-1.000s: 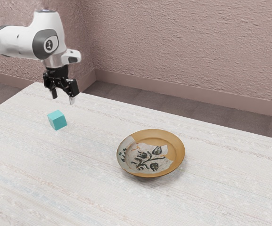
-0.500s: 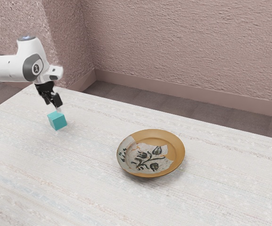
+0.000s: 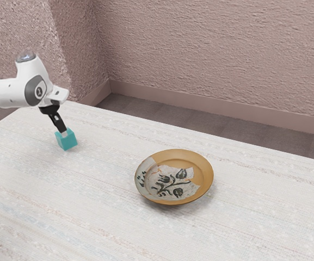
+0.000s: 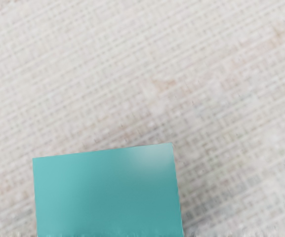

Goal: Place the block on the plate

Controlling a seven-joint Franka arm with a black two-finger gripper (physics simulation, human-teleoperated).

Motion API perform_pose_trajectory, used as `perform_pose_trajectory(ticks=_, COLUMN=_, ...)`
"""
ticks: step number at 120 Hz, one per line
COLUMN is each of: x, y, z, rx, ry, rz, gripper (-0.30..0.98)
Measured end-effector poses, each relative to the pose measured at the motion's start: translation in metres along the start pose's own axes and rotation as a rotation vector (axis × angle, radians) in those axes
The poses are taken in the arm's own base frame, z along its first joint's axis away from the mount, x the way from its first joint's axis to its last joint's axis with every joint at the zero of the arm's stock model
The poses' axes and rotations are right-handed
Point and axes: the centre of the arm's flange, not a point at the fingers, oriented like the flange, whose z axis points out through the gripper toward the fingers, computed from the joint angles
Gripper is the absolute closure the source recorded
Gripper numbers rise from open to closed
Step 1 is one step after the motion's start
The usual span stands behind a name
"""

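pinkish, rough-plastered walls meet in a corner behind the tabletop, with a plain baseboard along their foot and a dark brownish floor below. the tabletop is whitish, with faint streaks of blue and tan and a woven look up close in the wrist view.

the white arm comes in from the exterior view's left, over the tabletop's left edge in that view, and its black gripper slants down to the block, its tip at the block's top. i cannot tell how far the gripper is open, or whether it has hold of the block.

the block is a plain teal cube, down on the tabletop, toward the far left corner as the exterior view has it. in the wrist view its smooth face shows a paler patch close to one corner.

the plate sits well apart from the block, toward the exterior view's right and farther in from the tabletop's far left corner. it is round and ochre, with an off-white patch of dark leaves and stems that runs out over part of the rim.
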Motion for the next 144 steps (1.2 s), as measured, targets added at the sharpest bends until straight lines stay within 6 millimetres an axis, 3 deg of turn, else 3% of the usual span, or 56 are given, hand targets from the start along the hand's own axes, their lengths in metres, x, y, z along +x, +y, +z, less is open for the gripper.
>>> perform_pose_trajectory(ticks=20, x=-0.012, y=-0.006, z=0.007, rx=-0.008, ry=-0.013, rz=-0.016, gripper=0.0)
perform_pose_trajectory(ticks=80, x=-0.023, y=-0.009, z=0.036, rx=-0.029, ry=-0.033, rz=-0.08, gripper=0.0)
perform_pose_trajectory(ticks=144, x=-0.014, y=-0.012, z=0.047, rx=-0.017, ry=-0.015, rz=-0.135, gripper=0.01)
